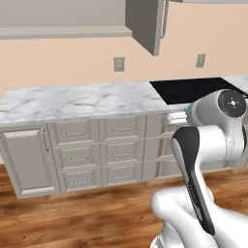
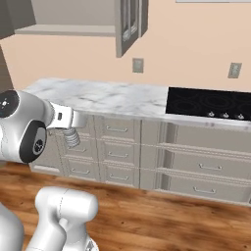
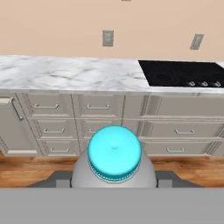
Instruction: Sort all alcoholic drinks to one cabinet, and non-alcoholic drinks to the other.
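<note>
A clear stubby plastic bottle with a pale teal cap (image 3: 114,153), one of the non-alcoholic drinks, sits between my dark fingertips (image 3: 54,180) in the hand view, cap towards the camera. My gripper (image 3: 113,181) is shut on it. In the right base view the bottle's ribbed body (image 2: 72,138) hangs below the hand, in front of the drawers. In the left base view a bit of teal (image 1: 185,110) shows at the gripper (image 1: 177,117), level with the counter's edge. An upper cabinet (image 1: 145,24) hangs above the counter with its door (image 2: 128,27) swung open.
A marble counter (image 1: 82,99) runs over grey drawers (image 1: 77,155), with a black cooktop (image 2: 211,104) at its right. A base cabinet door (image 1: 26,160) stands at the left end. Wood floor (image 2: 162,220) lies between me and the cabinets.
</note>
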Controlling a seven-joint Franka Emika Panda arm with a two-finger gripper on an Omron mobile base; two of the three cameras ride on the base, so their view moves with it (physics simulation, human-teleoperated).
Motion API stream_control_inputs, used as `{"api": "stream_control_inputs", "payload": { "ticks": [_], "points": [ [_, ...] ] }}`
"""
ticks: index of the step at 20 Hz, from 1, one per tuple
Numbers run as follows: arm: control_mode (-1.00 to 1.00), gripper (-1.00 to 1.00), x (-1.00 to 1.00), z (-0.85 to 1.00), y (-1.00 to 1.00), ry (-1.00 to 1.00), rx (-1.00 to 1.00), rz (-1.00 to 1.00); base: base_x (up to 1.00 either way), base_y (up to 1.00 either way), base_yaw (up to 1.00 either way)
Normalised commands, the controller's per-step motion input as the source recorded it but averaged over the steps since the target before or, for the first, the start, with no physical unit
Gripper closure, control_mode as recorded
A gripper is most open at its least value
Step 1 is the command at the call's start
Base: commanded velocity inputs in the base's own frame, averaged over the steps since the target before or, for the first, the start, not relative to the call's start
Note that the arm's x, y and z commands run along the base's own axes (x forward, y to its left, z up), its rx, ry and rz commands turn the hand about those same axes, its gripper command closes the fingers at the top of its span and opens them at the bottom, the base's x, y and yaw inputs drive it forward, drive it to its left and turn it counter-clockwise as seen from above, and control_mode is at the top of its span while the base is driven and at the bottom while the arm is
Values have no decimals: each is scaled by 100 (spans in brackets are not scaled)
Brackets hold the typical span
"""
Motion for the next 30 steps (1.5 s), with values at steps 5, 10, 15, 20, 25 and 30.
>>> {"api": "stream_control_inputs", "payload": {
  "ticks": [5, 10, 15, 20, 25, 30],
  "points": [
    [100, 100, 0, 0, 0, 0, 0, 0, 14, 34, 0],
    [100, 100, 0, 0, 0, 0, 0, 0, 22, 28, 0],
    [100, 100, 0, 0, 0, 0, 0, 0, 28, 27, 0],
    [100, 100, 0, 0, 0, 0, 0, 0, 34, 31, 0],
    [100, 100, 0, 0, 0, 0, 0, 0, 40, 33, 0],
    [100, 100, 0, 0, 0, 0, 0, 0, 40, 30, 0]
  ]
}}
